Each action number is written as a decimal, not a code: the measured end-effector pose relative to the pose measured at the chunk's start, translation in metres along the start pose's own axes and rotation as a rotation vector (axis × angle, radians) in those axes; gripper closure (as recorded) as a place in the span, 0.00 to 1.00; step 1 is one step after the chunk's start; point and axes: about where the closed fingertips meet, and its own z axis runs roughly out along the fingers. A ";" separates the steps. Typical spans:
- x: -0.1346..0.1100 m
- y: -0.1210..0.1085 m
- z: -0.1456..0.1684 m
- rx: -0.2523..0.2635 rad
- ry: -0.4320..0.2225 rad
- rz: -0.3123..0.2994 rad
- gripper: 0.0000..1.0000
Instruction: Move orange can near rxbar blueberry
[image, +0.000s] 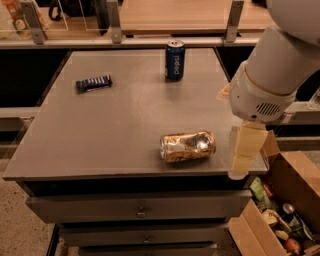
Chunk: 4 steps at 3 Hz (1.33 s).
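The arm (265, 85) comes in from 2 o'clock, its bulky white wrist above the table's (100, 140) right edge. The gripper (242, 157) hangs straight down at 3 o'clock of the orange can (187, 146), near but apart; it is open. The can lies on its side at 5 o'clock, and the rxbar blueberry (93, 83) at 10 o'clock.

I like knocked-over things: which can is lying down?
The dented orange can, on its side near the front; the blue can stands upright at the back. The gripper hangs close beside the orange one.
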 end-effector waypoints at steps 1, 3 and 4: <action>-0.016 0.000 0.022 -0.043 -0.002 -0.036 0.00; -0.039 0.003 0.056 -0.116 -0.007 -0.084 0.00; -0.045 0.006 0.068 -0.142 -0.012 -0.095 0.16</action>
